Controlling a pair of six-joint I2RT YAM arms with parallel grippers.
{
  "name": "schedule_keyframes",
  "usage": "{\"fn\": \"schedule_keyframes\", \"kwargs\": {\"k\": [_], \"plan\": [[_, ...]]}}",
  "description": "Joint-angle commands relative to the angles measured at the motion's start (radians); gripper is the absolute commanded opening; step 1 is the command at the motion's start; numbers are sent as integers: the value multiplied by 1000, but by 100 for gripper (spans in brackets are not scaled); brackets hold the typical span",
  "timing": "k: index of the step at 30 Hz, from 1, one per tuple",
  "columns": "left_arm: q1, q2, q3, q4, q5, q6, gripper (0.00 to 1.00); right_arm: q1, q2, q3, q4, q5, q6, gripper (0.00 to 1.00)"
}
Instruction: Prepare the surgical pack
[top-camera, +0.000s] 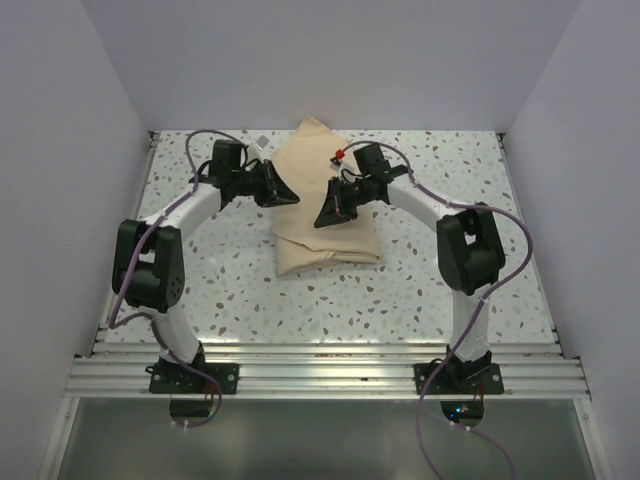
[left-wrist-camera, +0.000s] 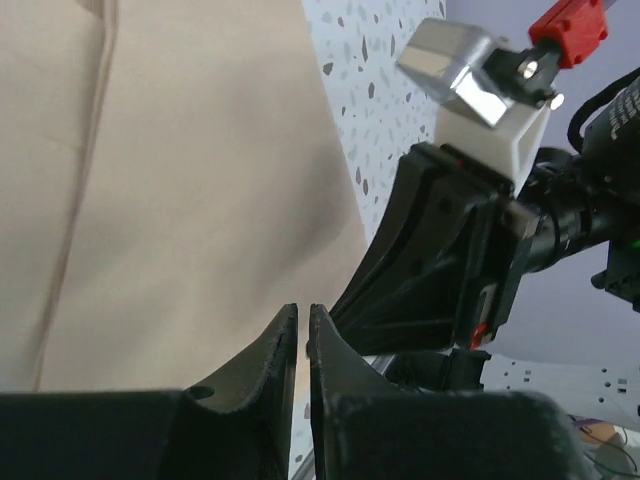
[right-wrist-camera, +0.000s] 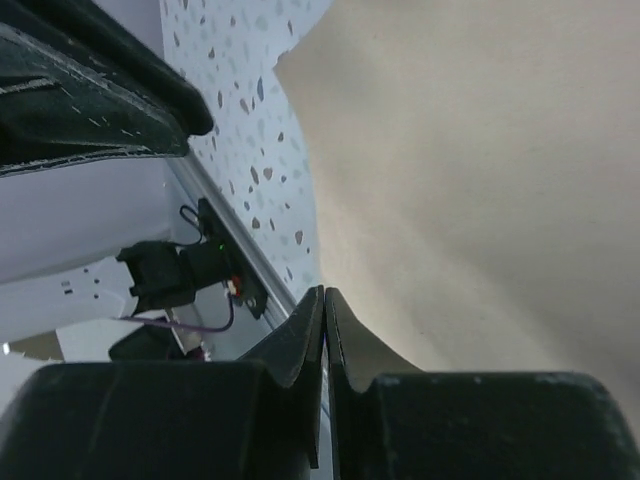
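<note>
Toward the far worktop (top-camera: 430, 290) the folded wrap bundle (top-camera: 330, 250) is lying, bare surface flanking its edges. Both are sitting closed, left gripper (top-camera: 291, 197) at its left edge, right gripper (top-camera: 321, 220) above it, no hold visible.

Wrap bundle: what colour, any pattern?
The wrap bundle is plain tan-beige, no pattern; clearest in the top external view.

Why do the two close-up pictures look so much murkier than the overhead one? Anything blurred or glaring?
Top view: even soft light, sharp, only faint shadows on the table. Left wrist view: the left hand is dark and blurred up close, the tan wrap soft, a silver block on the right arm glares. Right wrist view: right hand nearly black, wrap smooth and featureless.
</note>
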Motion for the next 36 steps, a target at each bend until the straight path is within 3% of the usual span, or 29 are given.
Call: {"fn": "schedule_keyframes", "kwargs": {"k": [1, 13, 25, 36], "plan": [[-47, 95, 49, 68, 49, -35, 13, 24, 45, 1, -21, -130, -39, 6], [-46, 223, -18, -41, -32, 45, 11, -9, 16, -287, 14, -134, -94, 5], [-44, 187, 12, -113, -69, 103, 10, -75, -99, -206, -26, -123, -73, 6], [-44, 71, 71, -215, -124, 175, 12, -171, -93, -365, 28, -72, -88, 6]]}}
